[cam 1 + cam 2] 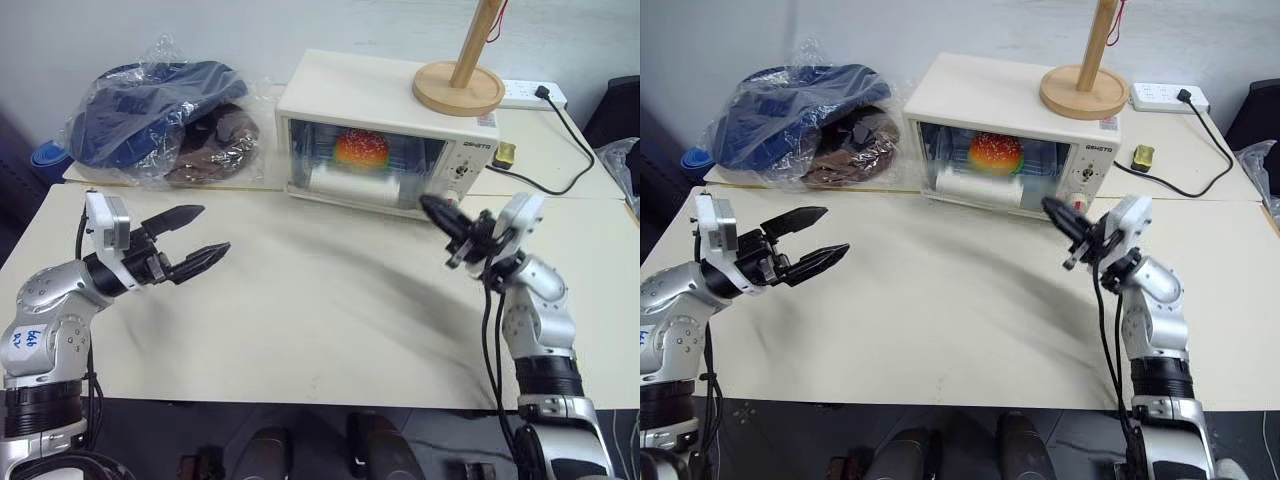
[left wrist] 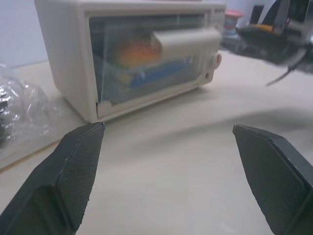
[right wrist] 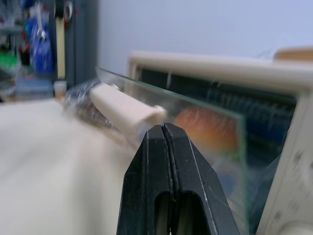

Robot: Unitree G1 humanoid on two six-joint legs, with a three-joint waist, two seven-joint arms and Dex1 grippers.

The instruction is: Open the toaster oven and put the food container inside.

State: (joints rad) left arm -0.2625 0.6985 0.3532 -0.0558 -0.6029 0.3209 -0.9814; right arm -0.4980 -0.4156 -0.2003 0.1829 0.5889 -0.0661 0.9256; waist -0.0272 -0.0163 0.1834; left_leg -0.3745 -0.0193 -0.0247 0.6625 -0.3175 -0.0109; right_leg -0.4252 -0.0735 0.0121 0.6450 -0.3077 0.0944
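Note:
The cream-white toaster oven (image 1: 385, 92) stands at the back of the table. Its glass door (image 3: 205, 122) leans slightly out from the frame, with the handle (image 1: 350, 185) toward me. Inside, behind the glass, sits the food container (image 2: 146, 76) with the toy hamburger (image 1: 362, 149). My right gripper (image 1: 428, 206) is shut and empty, with its tip just in front of the door's right edge, near the control panel (image 1: 462, 165). My left gripper (image 1: 212, 230) hangs open and empty over the table's left side, well short of the oven.
A crinkled clear bag of dark clothes (image 1: 160, 120) lies left of the oven. A wooden stand (image 1: 460, 85) rests on the oven's top. Behind, on the right, are a power strip (image 1: 530, 93), its black cable (image 1: 560, 185) and a small yellow object (image 1: 505, 153).

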